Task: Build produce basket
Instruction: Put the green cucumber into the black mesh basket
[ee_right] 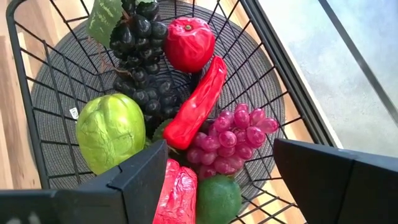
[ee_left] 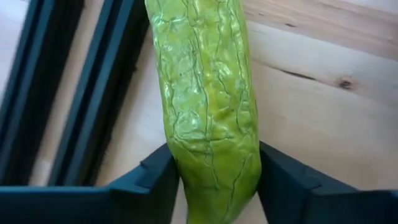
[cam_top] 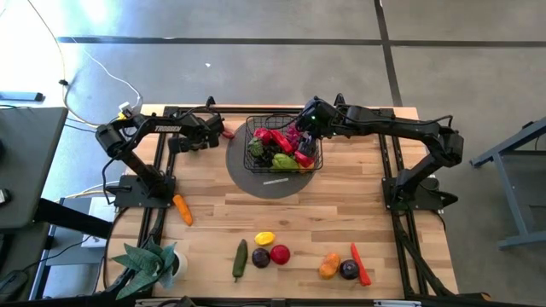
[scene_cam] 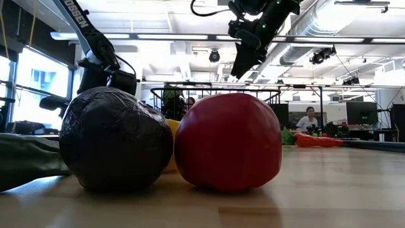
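Left hand [ee_left: 217,186] around green cucumber [ee_left: 208,99], unseen from above

My left arm reaches across the table's far left; my left gripper [cam_top: 207,128] has both fingers [ee_left: 149,180] pressed against an object's sides. My right arm extends inward from the right; my right gripper [cam_top: 305,136] hangs with jaws apart.
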Robot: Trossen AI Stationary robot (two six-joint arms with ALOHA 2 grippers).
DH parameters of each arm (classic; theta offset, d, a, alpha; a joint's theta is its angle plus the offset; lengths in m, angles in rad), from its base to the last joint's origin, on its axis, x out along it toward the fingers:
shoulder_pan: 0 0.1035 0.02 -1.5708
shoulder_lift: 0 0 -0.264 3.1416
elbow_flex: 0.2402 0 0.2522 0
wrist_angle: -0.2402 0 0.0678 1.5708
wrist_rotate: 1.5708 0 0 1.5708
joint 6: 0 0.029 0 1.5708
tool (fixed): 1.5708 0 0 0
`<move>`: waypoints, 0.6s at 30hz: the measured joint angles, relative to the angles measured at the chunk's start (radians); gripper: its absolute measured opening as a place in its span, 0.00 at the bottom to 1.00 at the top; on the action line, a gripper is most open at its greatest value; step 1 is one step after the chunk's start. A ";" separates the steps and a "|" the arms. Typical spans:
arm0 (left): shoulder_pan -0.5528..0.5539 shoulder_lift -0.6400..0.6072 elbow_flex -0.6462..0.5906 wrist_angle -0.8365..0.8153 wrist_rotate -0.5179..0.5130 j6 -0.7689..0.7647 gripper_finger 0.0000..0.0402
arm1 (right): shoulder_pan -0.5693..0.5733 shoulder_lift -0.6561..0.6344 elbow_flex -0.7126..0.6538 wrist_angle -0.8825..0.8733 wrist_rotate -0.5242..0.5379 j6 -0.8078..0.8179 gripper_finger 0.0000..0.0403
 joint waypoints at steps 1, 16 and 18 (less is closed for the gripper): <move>0.000 0.000 0.000 -0.002 -0.004 0.021 0.37 | 0.000 0.000 0.000 0.000 0.000 0.007 0.69; -0.049 -0.046 -0.002 -0.006 0.037 0.247 0.30 | 0.003 0.000 0.000 -0.070 0.001 0.113 0.69; -0.070 -0.067 -0.002 -0.005 0.046 0.259 0.30 | 0.003 -0.001 0.000 -0.099 -0.006 0.150 0.69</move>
